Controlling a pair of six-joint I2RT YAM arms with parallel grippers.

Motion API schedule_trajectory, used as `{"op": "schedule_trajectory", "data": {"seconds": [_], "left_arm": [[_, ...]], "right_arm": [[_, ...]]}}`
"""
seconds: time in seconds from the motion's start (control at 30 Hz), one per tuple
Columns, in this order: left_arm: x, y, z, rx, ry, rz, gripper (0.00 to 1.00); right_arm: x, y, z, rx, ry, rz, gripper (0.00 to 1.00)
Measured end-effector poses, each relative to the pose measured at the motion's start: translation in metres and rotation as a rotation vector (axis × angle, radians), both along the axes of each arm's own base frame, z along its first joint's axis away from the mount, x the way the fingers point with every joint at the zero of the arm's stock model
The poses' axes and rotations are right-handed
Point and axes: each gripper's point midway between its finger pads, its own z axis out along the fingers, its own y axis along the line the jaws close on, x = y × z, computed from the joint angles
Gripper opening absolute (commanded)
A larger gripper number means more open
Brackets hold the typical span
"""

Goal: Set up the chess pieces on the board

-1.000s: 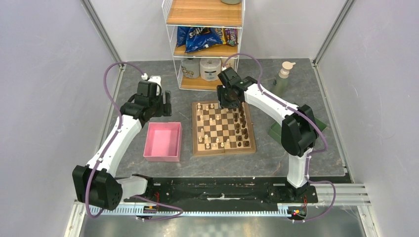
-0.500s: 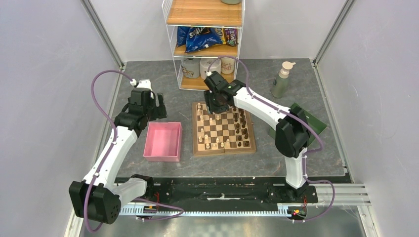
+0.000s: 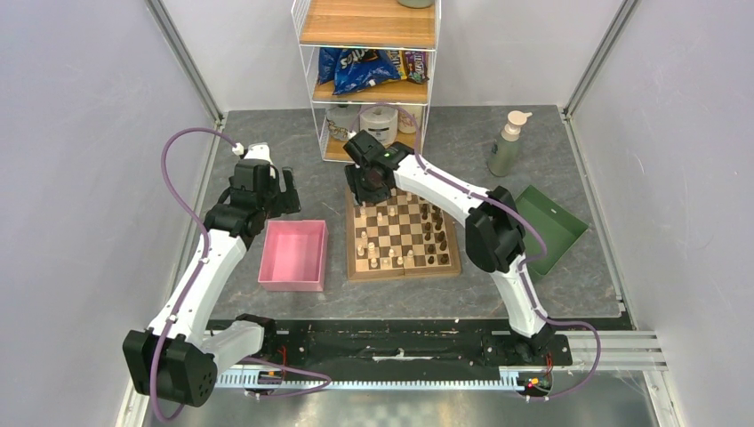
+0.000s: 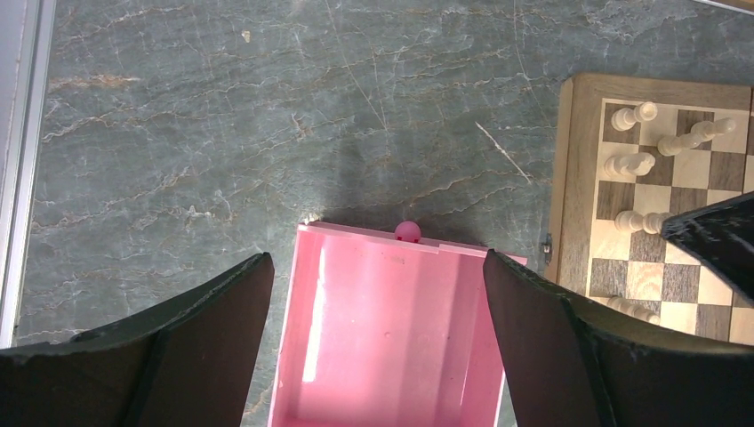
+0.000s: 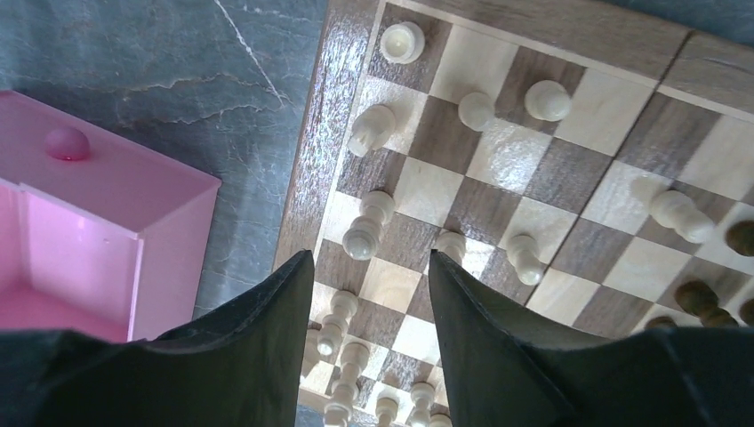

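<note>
**Item 1. Left gripper** (image 4: 375, 258): jaws spread wide, nothing between them. It hangs over the far end of the pink tray (image 4: 382, 338), which fills the gap below. A small pink knob (image 4: 407, 232) sits on the tray wall just beyond the fingertips.

**Item 2. Right gripper** (image 5: 371, 255): jaws partly apart and gripping nothing. Squares and pieces show through the gap.

**Item 3. Board** (image 5: 313, 169): directly under the right gripper, with its left border just beside that gripper's left finger. It lies to the right of the left gripper, near the pink tray but apart from it.

**Item 4. White pieces** (image 5: 371, 127): standing on squares ahead of the right gripper's fingertips. A few more stand below the gap between its fingers.

**Item 5. Dark pieces** (image 5: 698, 298): on the board, well off to the right gripper's right.

**Item 6. Green tray** (image 3: 547, 227): on the table (image 3: 267, 133), well to the right of the right gripper and past the board.
</note>
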Motion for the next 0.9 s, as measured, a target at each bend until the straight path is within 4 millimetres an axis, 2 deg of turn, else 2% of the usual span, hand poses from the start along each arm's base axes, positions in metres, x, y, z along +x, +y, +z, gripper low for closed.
{"op": "schedule_trajectory", "data": {"seconds": [0.23,0.57,0.73,0.9], "left_arm": [[0.000,0.000,0.000,-0.002,-0.001,0.001,0.95],[0.000,-0.001,0.000,-0.004,0.000,0.000,0.95],[0.000,-0.001,0.000,-0.005,0.000,-0.001,0.95],[0.000,0.000,0.000,-0.006,0.001,0.000,0.95]], "right_arm": [[-0.010,0.007,-0.020,-0.041,0.040,0.024,0.52],[-0.005,0.010,-0.026,-0.068,0.026,0.031,0.47],[0.002,0.012,-0.026,-0.076,0.005,0.035,0.36],[0.003,0.012,-0.031,-0.089,0.010,0.041,0.30]]}}
